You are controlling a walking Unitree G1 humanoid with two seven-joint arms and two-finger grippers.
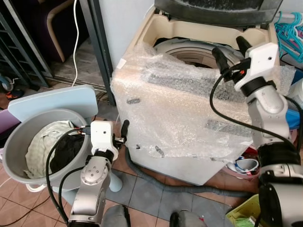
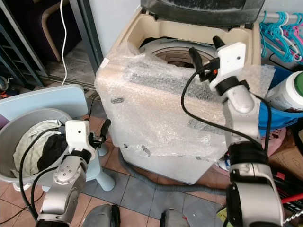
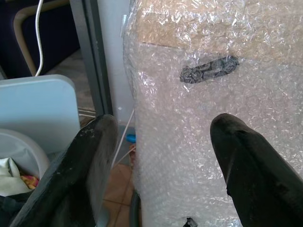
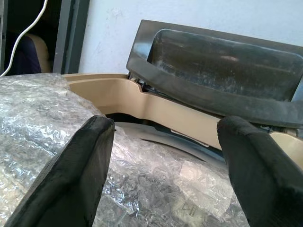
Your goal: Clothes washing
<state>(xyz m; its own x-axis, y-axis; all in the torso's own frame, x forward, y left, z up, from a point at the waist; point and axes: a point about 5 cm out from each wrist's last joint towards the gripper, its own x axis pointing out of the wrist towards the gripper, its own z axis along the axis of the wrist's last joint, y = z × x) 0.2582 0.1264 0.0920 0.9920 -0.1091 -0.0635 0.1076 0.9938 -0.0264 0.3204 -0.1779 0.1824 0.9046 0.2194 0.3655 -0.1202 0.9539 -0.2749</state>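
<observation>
**Both grippers empty, clothes lie in the basin beside the washer**

The fingers [image 3: 90,175] of the left gripper [image 1: 122,134] stand apart and hold nothing. This gripper is low, between the grey basin [image 1: 19,142] and the front corner of the washing machine [image 1: 189,142]. In the left wrist view the bubble wrap [image 3: 213,118] on the machine's side lies between and beyond the two fingers, and one finger is just beside the basin's rim. The clothes [image 1: 49,146], a pale cloth and a black one, lie inside the basin, on the outer side of the left gripper and apart from its fingers.

The fingers [image 4: 71,184] of the right gripper [image 1: 232,49] are also apart, with nothing between them. This gripper is raised over the top of the washing machine, at the right part of the opening. The drum [image 1: 189,52] is open just in front of its fingertips. In the right wrist view the dark lid [image 4: 213,75] stands raised at the back, and the beige top frame runs below it.

The basin rests on a light blue stool [image 1: 57,99]. A grey hose [image 1: 189,187] lies on the tiled floor [image 1: 147,198] before the machine. Teal hangers [image 2: 279,28] hang at the right.
</observation>
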